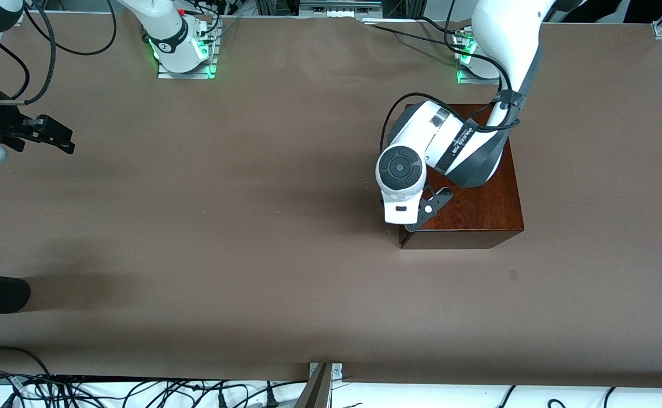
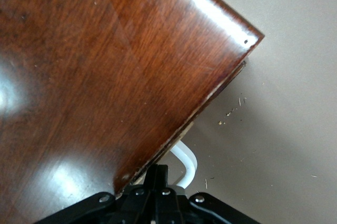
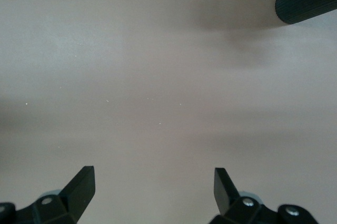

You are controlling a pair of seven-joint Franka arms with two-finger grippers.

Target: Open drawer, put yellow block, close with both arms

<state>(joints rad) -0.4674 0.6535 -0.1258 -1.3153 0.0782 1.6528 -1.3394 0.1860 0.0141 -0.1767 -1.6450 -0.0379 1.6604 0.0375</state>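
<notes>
Two grippers differ: the left gripper (image 2: 158, 184), shut but empty near the white bar handle (image 2: 185, 162), sits at the wooden box (image 1: 478, 204) whose drawer looks shut. Right gripper (image 3: 154, 187) waits spread over bare table (image 1: 251, 226). Yellow block unseen; every step remains.

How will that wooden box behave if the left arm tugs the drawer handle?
The wooden box looks solid and squat, so probably unlikely to tip. Its glossy finish on smooth table covering suggests it may slide. The left gripper, shut near the white handle, has no grip on it.

White arms (image 1: 421, 136) with dark grey joints, black cables, black fingers (image 3: 79, 187) with silver screws, green-lit bases.
</notes>
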